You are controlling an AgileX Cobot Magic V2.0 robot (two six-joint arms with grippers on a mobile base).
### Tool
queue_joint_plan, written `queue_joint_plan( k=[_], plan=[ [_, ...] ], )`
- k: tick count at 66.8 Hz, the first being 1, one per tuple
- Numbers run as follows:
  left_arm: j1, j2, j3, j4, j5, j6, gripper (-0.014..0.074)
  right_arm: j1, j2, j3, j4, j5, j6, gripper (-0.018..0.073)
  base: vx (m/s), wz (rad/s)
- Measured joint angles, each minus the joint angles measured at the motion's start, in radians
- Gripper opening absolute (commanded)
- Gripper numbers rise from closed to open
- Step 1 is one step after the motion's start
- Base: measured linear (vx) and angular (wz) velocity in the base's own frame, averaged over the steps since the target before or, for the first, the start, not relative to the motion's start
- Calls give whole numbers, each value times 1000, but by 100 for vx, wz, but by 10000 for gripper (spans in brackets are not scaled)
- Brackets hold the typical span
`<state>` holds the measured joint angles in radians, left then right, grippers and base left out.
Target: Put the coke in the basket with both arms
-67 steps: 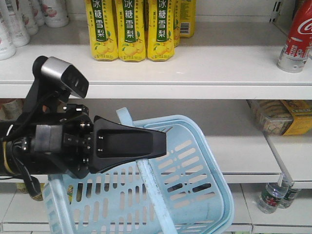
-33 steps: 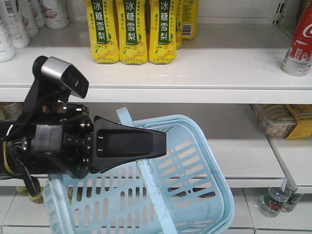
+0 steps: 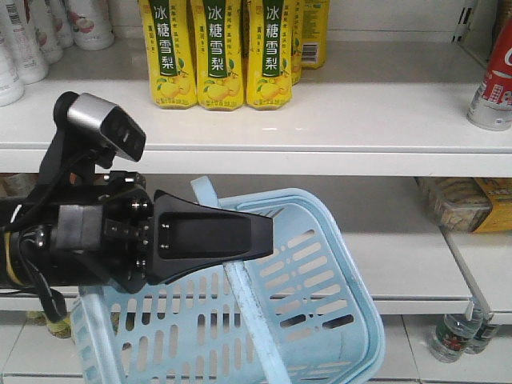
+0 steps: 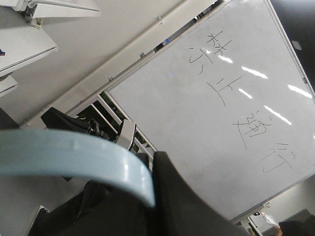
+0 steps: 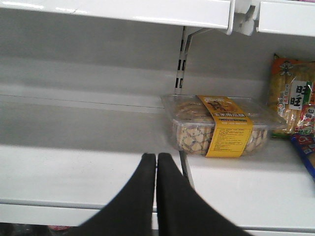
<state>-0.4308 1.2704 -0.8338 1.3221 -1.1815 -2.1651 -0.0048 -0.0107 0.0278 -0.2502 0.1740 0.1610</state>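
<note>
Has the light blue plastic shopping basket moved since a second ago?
Yes. The light blue plastic basket shifted slightly left and up against the white shelf, whose yellow drink bottles slid right and down in view.

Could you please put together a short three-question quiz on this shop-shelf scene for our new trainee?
1. True or false: the light blue slotted plastic shopping basket hangs tilted, by its handle, from the left arm's black wedge-shaped pincer.
2. Where is the red-labelled cola bottle? A) on the white upper shelf, at the far right; B) inside the basket; C) on the floor.
3. Fill in: in its own wrist view, the right arm's black pincer is ____ (open or shut), with nothing between its fingers.
Key: 1 true; 2 A; 3 shut.
</note>
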Motion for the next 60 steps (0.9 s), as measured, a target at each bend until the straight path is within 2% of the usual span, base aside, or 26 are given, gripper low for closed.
queue_joint_plan(
  k=[60],
  plan=[
    [0, 0, 0, 0, 0, 0, -6, 0, 0, 0, 0, 0, 0, -5, 2, 0]
  ],
)
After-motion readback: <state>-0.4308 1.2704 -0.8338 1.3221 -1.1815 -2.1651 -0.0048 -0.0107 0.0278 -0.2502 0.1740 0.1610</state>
